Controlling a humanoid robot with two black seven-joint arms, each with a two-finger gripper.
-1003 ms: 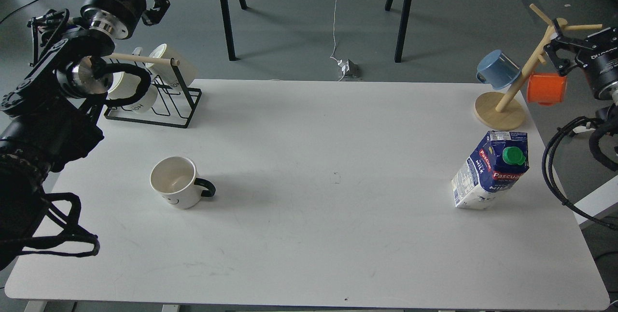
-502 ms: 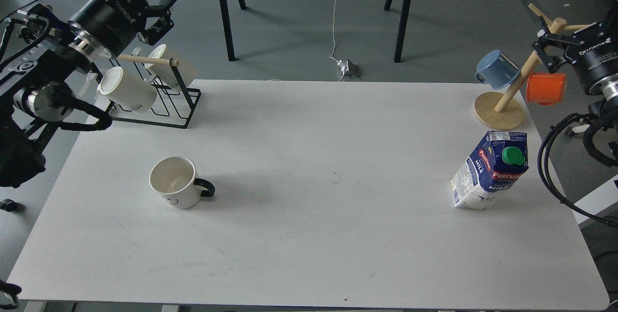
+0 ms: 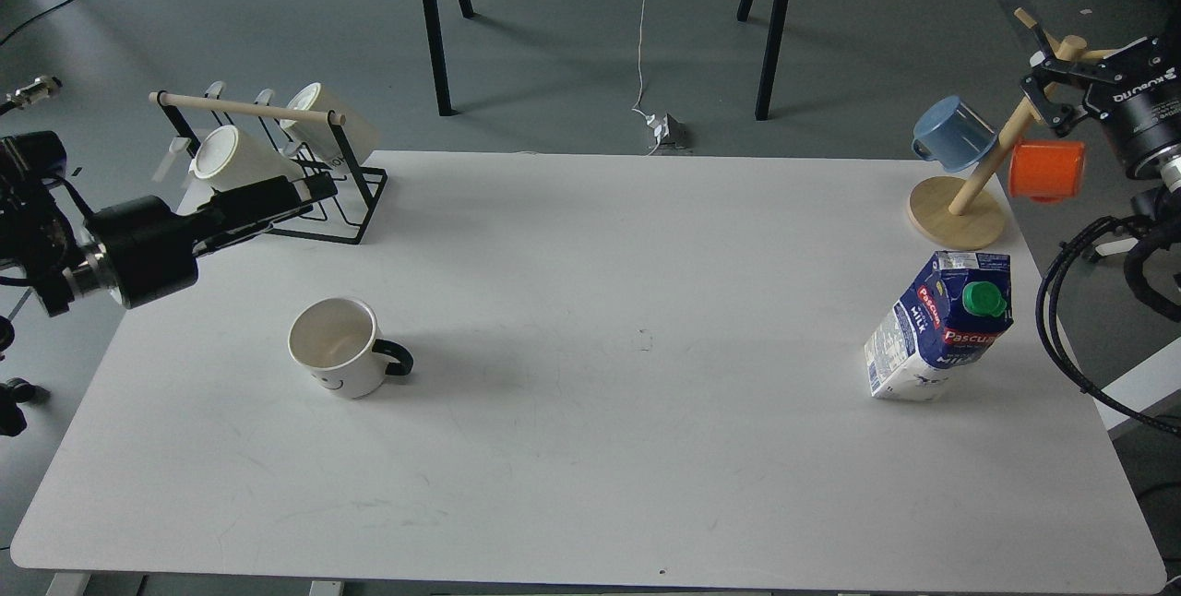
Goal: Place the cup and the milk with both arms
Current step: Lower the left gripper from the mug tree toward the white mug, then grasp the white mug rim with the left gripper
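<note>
White rectangular tabletop fills most of the frame; centre and whole lower half are bare, wide open room between the two task items.

White ceramic cup with black handle and small smiley face stands upright at left-centre, handle pointing right, inside looks empty. It sits well in from the left edge.

Blue and white gable-top milk carton with green screw cap and red "Pascual" band stands at right-centre, near the right edge, well apart from the cup.

Left tool comes in low from the left edge, fingers pointing right, seen side-on over the black wire mug rack at upper left. Cannot tell how far open it is; holds nothing visible. Above and left of the cup, not touching.

Rack holds two cream mugs lying tilted under a wooden rod.

Right tool is at the upper right frame edge, beside the wooden mug tree at the tabletop's far right corner. Its opening cannot be told; nothing is seen in it. Tree carries a blue mug and an orange mug.
</note>
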